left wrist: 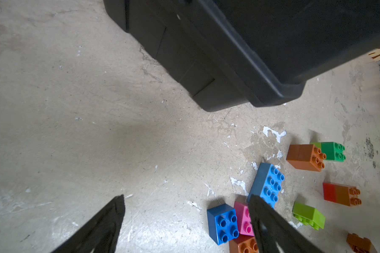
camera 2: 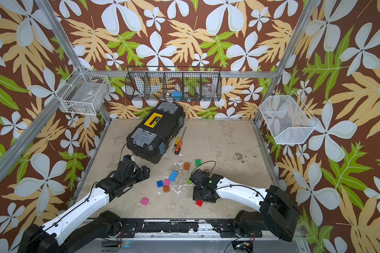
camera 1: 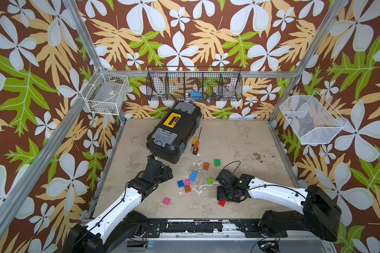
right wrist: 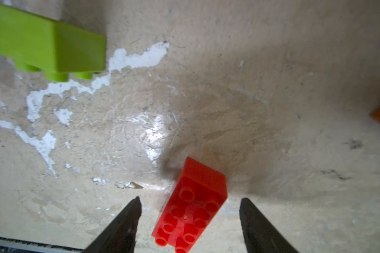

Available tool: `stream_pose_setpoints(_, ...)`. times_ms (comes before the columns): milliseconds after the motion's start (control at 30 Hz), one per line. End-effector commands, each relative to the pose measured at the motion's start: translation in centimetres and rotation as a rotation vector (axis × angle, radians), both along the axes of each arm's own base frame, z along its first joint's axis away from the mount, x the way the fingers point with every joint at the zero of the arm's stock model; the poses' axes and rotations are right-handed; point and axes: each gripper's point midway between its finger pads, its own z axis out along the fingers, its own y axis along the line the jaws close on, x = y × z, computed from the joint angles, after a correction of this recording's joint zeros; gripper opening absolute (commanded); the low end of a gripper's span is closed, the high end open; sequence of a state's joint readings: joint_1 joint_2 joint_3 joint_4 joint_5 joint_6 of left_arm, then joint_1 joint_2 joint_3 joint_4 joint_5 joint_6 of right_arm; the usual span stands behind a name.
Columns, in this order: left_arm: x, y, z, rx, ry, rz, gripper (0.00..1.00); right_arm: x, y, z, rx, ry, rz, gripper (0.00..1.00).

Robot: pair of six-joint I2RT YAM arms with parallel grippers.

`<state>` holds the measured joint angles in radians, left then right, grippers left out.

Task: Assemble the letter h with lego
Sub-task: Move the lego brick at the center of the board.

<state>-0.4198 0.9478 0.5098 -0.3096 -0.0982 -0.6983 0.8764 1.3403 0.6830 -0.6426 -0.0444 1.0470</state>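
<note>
Lego bricks lie scattered on the floor; the letter h is out of view. My right gripper (right wrist: pixel 190 199) is open and straddles a red brick (right wrist: pixel 193 210) (camera 1: pixel 221 203), with a gap on each side. A lime brick (camera 1: pixel 210 180) lies on its side just beyond. Blue (camera 1: pixel 180 183), pink (camera 1: pixel 187 182) and orange (camera 1: pixel 187 189) bricks sit clustered beside a long light-blue brick (camera 1: pixel 193 176). Orange (camera 1: pixel 206 166) and green (camera 1: pixel 217 162) bricks lie farther back, and a second pink one (camera 1: pixel 166 201) lies near the front. My left gripper (left wrist: pixel 187 197) (camera 1: pixel 168 173) hangs open and empty left of the cluster.
A black toolbox (camera 1: pixel 174 131) stands at the back left, close to my left wrist. Two screwdrivers (camera 1: pixel 195 145) lie beside it. A joined red and orange brick pair (left wrist: pixel 340 193) sits behind my right wrist. Wire baskets (camera 1: pixel 194 86) hang on the walls.
</note>
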Motion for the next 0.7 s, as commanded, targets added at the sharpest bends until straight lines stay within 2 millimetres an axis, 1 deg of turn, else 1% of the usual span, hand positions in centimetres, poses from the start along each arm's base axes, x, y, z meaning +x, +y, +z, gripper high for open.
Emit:
stream_pose_setpoints(0,0.2,-0.1,0.3,-0.009,-0.013,-0.007,0.92,-0.3,-0.3,-0.6,-0.012,0.016,-0.024,0.7)
stream_pose_setpoints(100,0.2,-0.2,0.4,-0.012,-0.015,-0.006,0.92,-0.3,-0.2,-0.9,-0.011,0.027,-0.037,0.58)
stream_pose_setpoints(233,0.2,-0.2,0.3,-0.014,-0.012,-0.009,0.92,0.1,0.0,-0.9,-0.02,0.019,-0.039,0.43)
stream_pose_setpoints(367,0.2,-0.3,0.3,-0.015,-0.013,-0.01,0.92,0.9,0.1,-0.5,-0.038,-0.017,-0.008,0.32)
stream_pose_setpoints(433,0.2,-0.3,0.3,-0.014,-0.011,-0.009,0.92,1.7,1.0,-0.3,-0.028,-0.056,0.096,0.27)
stream_pose_setpoints(467,0.2,-0.3,0.3,-0.014,-0.011,-0.01,0.92,2.3,1.6,-0.1,-0.023,-0.083,0.187,0.26)
stream_pose_setpoints(533,0.1,-0.3,0.2,-0.015,-0.009,-0.011,0.92,3.0,2.3,0.0,-0.051,-0.121,0.364,0.26)
stream_pose_setpoints(600,0.2,-0.3,0.2,-0.015,-0.01,-0.011,0.92,4.0,2.0,0.1,-0.137,-0.147,0.508,0.27)
stream_pose_setpoints(667,0.1,-0.3,0.2,-0.016,-0.009,-0.012,0.92,5.7,0.7,0.5,-0.285,-0.17,0.583,0.27)
